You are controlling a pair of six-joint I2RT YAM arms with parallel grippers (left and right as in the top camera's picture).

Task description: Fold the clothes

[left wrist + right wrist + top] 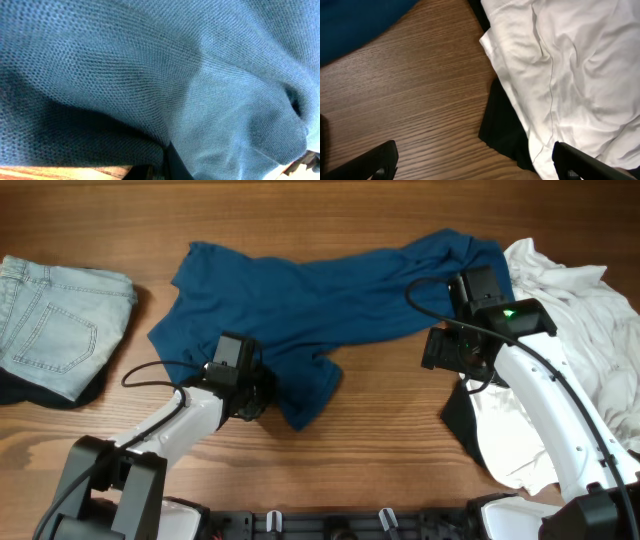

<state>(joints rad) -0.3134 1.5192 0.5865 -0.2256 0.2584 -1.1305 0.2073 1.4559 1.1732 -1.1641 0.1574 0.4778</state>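
While the blue shirt is spread crumpled across the table, its lower hem is met by the left gripper. That one's buried in cloth, so whether it's clamped can't really be told; the wrist view is filled with fabric. The right gripper is held spread wide over bare wood, just beside a white shirt piled on something black. Jeans are parked far left.
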